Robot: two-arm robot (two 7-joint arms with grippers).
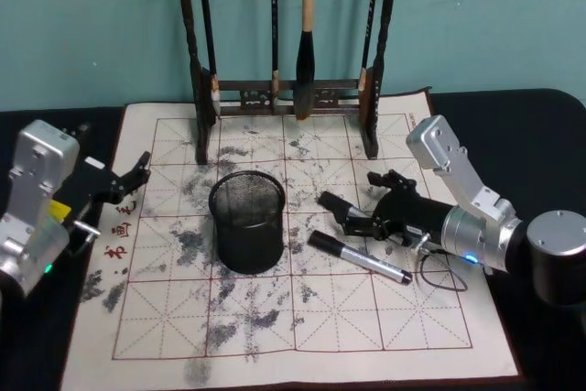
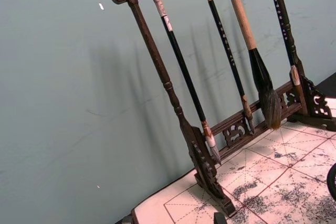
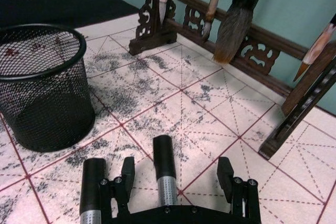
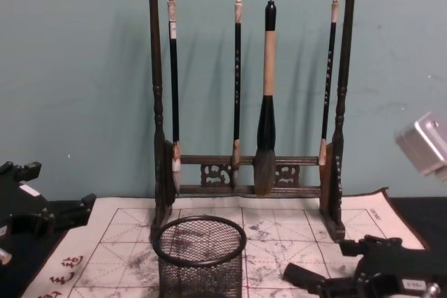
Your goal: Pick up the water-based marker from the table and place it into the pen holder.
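Water-based marker (image 1: 362, 260) lies flat on the table (image 1: 302, 341), just right of the pen holder (image 1: 245, 222) — cap toward the holder. Right gripper (image 1: 341, 211) hangs low over the cap end, fingers apart. Left gripper (image 1: 131, 179) sits at the mat's left edge — fingers apart, holding nothing.

Right tool (image 1: 340, 212) spread; left tool (image 1: 140, 174) parked.

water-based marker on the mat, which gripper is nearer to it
Right. The right gripper hovers open close to the water-based marker, on its far side. The left gripper is at the cloth mat's left edge, beyond the pen holder.
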